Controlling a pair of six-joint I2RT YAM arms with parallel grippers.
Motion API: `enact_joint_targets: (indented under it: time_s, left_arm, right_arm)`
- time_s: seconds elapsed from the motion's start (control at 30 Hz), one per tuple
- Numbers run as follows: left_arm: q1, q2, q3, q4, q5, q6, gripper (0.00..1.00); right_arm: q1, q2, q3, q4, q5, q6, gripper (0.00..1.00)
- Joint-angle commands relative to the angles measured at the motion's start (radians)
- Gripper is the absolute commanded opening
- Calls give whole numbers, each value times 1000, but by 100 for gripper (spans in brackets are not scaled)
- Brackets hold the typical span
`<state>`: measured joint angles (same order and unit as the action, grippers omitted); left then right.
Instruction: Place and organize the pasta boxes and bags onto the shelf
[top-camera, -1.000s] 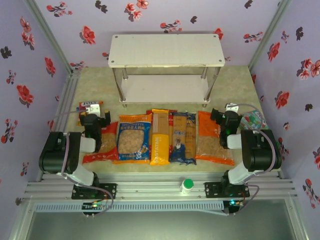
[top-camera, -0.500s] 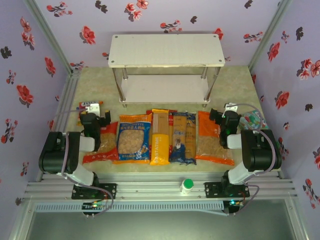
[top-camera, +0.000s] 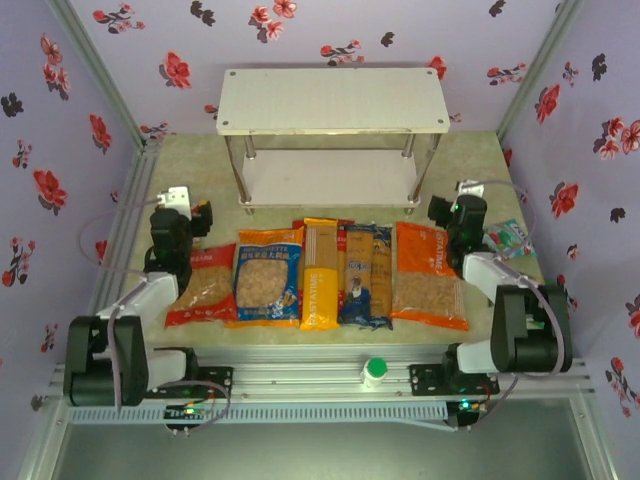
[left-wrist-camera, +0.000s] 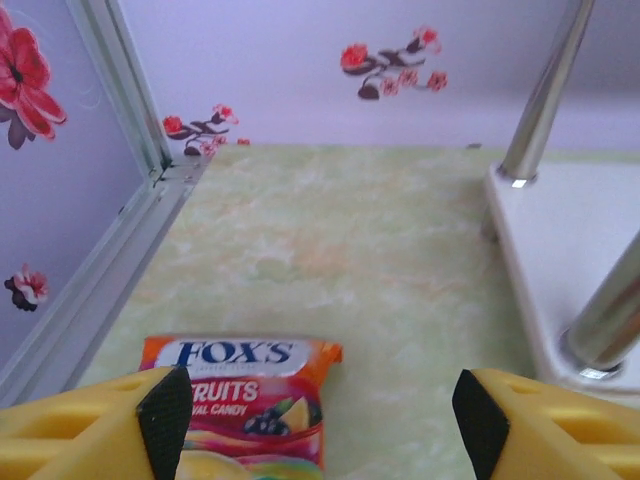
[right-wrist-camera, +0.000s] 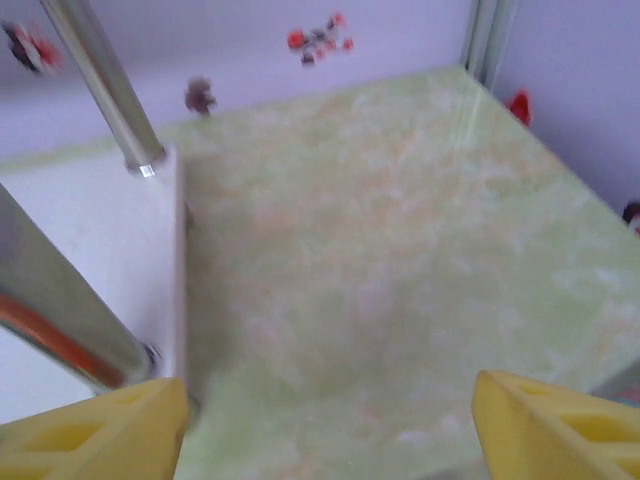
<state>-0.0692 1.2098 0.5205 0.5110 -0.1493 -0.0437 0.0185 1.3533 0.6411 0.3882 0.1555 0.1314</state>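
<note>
the left jaws stand wide apart and hold nothing. their two yellow fingers (left-wrist-camera: 80, 420) frame one candy packet (left-wrist-camera: 240, 390) lying flat on the surface (left-wrist-camera: 330, 250) below them. right of the packet is the shelf (left-wrist-camera: 560, 250), with two of its metal legs (left-wrist-camera: 545, 90) in sight. the right jaws are wide apart too and hold nothing, over the surface just right of the shelf's lower board (right-wrist-camera: 80, 260).

from above, the left jaws sit by the shelf's near left corner and the right jaws by its near right corner, both apart from the packs. the shelf (top-camera: 333, 100) has two white boards and stands at the far middle. near of it, in one row on the surface from left to right, lie:
- one red bag (top-camera: 205, 285)
- one blue bag (top-camera: 268, 275)
- one yellow box (top-camera: 320, 275)
- two dark blue boxes (top-camera: 365, 275)
- one orange bag (top-camera: 428, 280)

the red boxes (top-camera: 298, 225) show only as edges at the yellow box's far end, and i cannot tell how many there are. one teal packet (top-camera: 508, 237) lies right of the right jaws. one white bottle with a green cap (top-camera: 375, 371) stands on the near rail.
</note>
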Motion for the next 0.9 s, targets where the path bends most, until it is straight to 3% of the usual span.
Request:
enact_joint_targets:
  time_s: [0.0,0.1,0.27,0.37,0.6,0.87]
  left_arm:
    - [-53,-46,89,-206,-26,-107,71]
    - [-142,-84,135,-330,-79,-170,70]
    - [-342,-87,205,-516,-177,-193,70]
    - [-403,-67,219,-592,-189,-235,70]
    - [-426,-23,240,-652,-141,-288,73]
    - [-425,2,261,-670,-70,-300,75]
  right_arm:
    - [42,-68,76,-298,-4,57,75]
    - [140,-131,130,-482,59,102,75]
    - [340,-244,183,-779,59,222,74]
    - [463,-295,188,-905,43,343,73]
    - [770,-276,177,-1024,112,563,75]
    - [906,-120,172,-981,117,699,83]
